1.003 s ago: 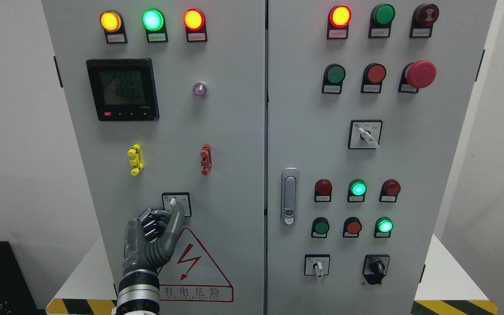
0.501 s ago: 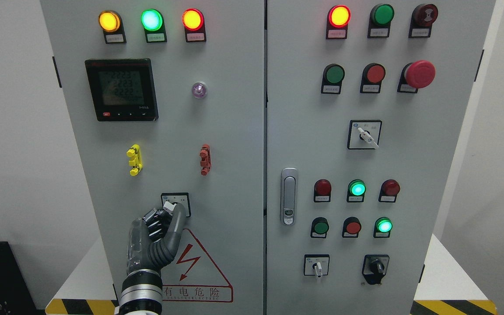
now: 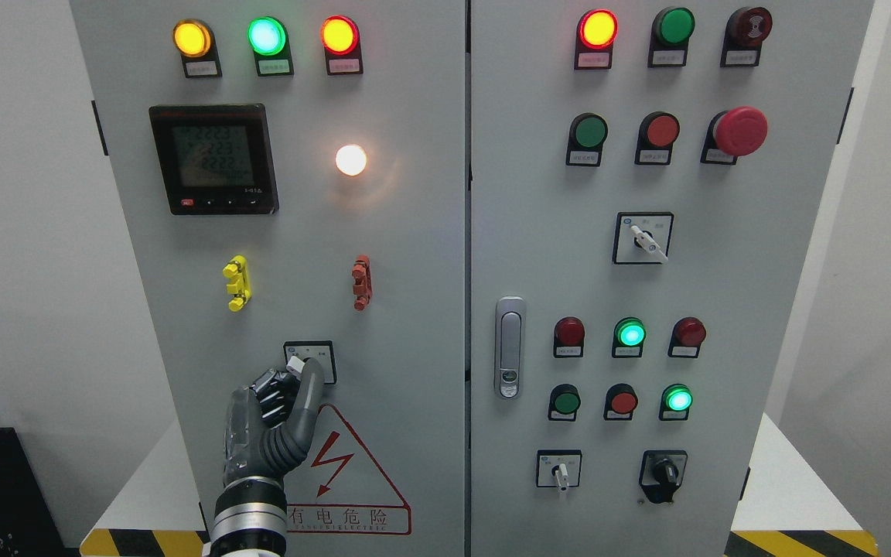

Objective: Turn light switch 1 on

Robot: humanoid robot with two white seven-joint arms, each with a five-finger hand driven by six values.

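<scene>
Where the left cabinet door nears its lower half, light switch 1 [image 3: 305, 361] sits as a small black-framed square plate with a white lever at its centre, directly above the red warning triangle [image 3: 343, 472]. The left hand [image 3: 279, 402] reaches up from the bottom edge, fingers curled and pinched around that lever, thumb lying along its right side. Higher on the same door the round lamp [image 3: 351, 159] glows bright white, right of the dark digital meter [image 3: 213, 158]. Yellow [image 3: 236, 282] and red [image 3: 361, 283] clips flank bare grey panel above the switch. Open panel lies to the switch's right as far as the door seam [image 3: 468, 309]; beyond it, near the seam, the door latch [image 3: 509, 346] stands clear.
</scene>
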